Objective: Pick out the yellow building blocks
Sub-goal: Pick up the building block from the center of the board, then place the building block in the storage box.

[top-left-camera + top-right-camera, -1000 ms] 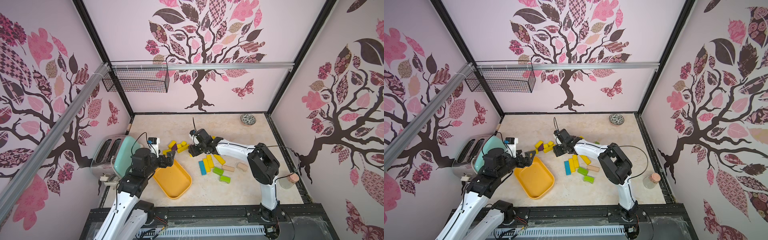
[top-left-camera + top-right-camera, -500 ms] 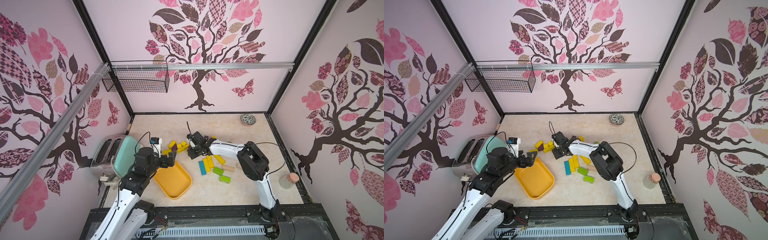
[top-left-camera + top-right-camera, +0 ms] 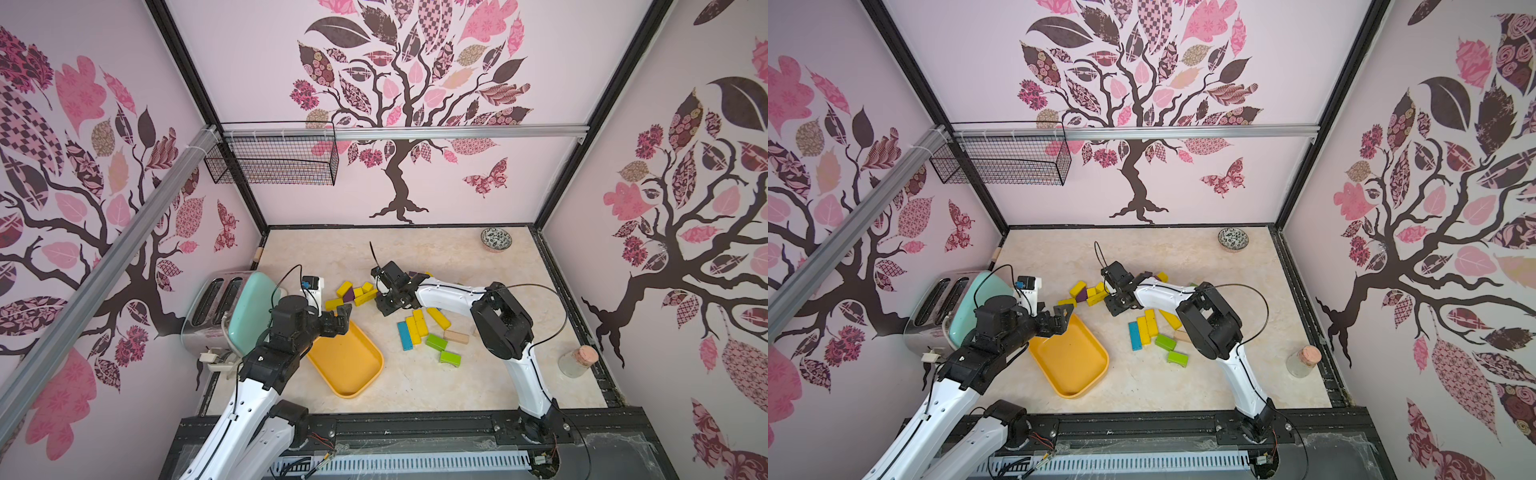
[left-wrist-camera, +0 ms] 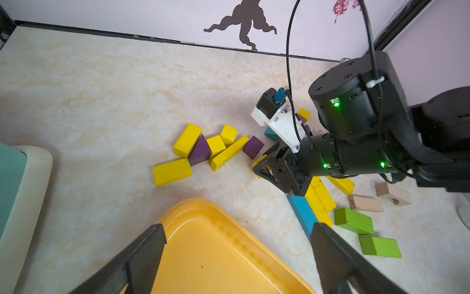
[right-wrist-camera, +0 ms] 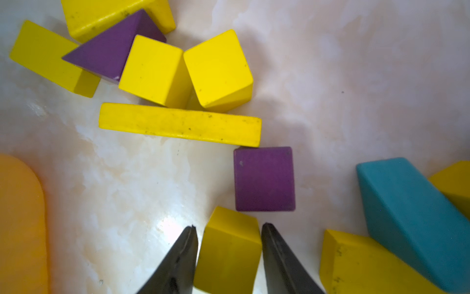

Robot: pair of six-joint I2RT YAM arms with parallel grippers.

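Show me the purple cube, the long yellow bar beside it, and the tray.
purple cube (image 5: 264, 178): right wrist view, top face centre.
long yellow bar (image 5: 180, 124): right wrist view, top face centre.
tray (image 3: 345, 361): a top view, bare floor.

The right gripper has slid slightly toward 9 o'clock over the desk, its fingers narrowing to flank one of the yellow building blocks.

toaster | tray | green blocks | bowl | corked jar | wire basket
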